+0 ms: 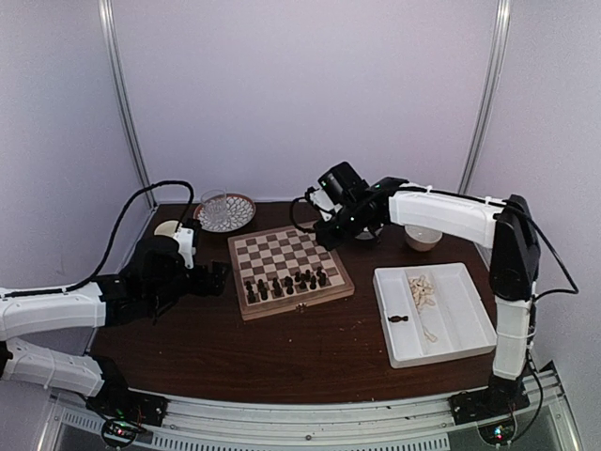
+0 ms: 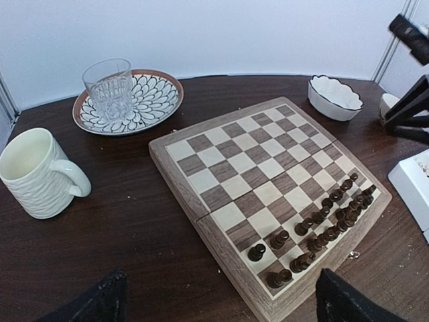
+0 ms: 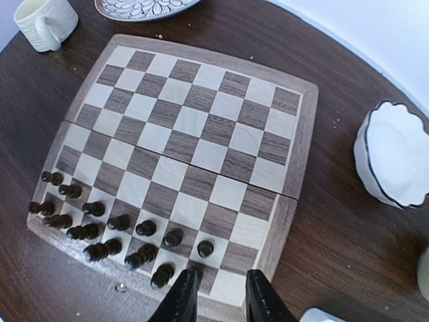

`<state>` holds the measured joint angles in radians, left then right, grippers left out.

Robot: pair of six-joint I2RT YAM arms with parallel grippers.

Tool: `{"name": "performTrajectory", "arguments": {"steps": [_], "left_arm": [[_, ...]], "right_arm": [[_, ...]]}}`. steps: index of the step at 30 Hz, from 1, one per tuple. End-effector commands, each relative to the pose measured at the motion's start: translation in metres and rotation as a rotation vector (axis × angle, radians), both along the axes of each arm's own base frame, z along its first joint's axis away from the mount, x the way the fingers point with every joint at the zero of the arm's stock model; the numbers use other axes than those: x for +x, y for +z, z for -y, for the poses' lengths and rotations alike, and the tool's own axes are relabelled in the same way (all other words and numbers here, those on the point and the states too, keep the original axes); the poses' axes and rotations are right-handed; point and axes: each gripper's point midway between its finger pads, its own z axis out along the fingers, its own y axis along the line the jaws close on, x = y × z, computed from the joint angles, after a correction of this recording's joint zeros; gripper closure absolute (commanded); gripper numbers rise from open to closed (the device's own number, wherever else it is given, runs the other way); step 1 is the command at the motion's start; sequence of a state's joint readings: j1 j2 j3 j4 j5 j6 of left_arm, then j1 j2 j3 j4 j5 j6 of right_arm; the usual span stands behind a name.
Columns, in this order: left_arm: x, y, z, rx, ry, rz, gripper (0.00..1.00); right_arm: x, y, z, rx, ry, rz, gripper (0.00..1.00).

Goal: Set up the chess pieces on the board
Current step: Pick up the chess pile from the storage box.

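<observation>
Dark brown pieces [image 1: 286, 282] are standing in two rows along the near edge of the board [image 1: 286, 235], which is lying mid-table between the two arms. The far half of the squares is showing bare. The dark side is looking close to complete, while the pale pieces [image 1: 423, 289] are lying in a heap in the white tray [image 1: 470, 334] at the right, with one lone dark piece [image 1: 399, 318] beside them.

The right gripper [image 3: 221, 298] is hovering over the board's near right corner. Its jaws are standing slightly apart with nothing between them, just by the last dark piece in the front row. The left gripper [image 1: 219, 275] is waiting at the board's left edge, jaws spread wide and holding nothing.

Judging from this, the next move is calling for a reach to the tray, a pinch on that stray dark piece, and an upright placement at the crowded corner without toppling its neighbours.

A mug [image 2: 33, 171], a glass [image 2: 110, 87] on a patterned plate [image 2: 157, 100] and a small white bowl [image 2: 335, 97] are sitting beyond the board. None of them is blocking the path to the tray
</observation>
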<state>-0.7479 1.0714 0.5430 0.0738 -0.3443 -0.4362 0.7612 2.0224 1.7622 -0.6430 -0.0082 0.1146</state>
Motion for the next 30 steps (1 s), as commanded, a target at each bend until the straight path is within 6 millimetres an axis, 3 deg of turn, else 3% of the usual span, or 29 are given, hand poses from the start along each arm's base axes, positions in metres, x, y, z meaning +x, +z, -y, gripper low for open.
{"name": "performTrajectory", "arguments": {"steps": [1,4,8,13,22,28,30], "left_arm": [[0.003,0.006,0.001,0.005,-0.005,0.024,0.02],[0.003,0.004,0.003,0.018,-0.018,0.015,0.02],[0.0,0.006,0.007,0.007,-0.047,0.016,0.03],[-0.004,0.009,0.007,-0.004,-0.064,0.03,0.04],[-0.007,0.016,0.005,-0.004,-0.075,0.059,0.04],[-0.008,0.016,0.009,-0.014,-0.093,0.053,0.05],[-0.009,0.016,0.009,-0.016,-0.097,0.052,0.05]], "right_arm": [[-0.026,0.056,0.036,0.024,-0.036,0.061,0.71],[-0.055,0.058,0.066,-0.018,-0.043,0.038,0.71],[-0.095,0.021,0.117,-0.115,-0.101,-0.02,0.71],[-0.138,-0.025,0.161,-0.168,-0.154,-0.091,0.7],[-0.151,-0.064,0.168,-0.032,-0.292,-0.126,0.66],[-0.155,-0.055,0.169,-0.088,-0.195,-0.108,0.65],[-0.156,-0.06,0.17,-0.134,-0.143,-0.111,0.61]]}}
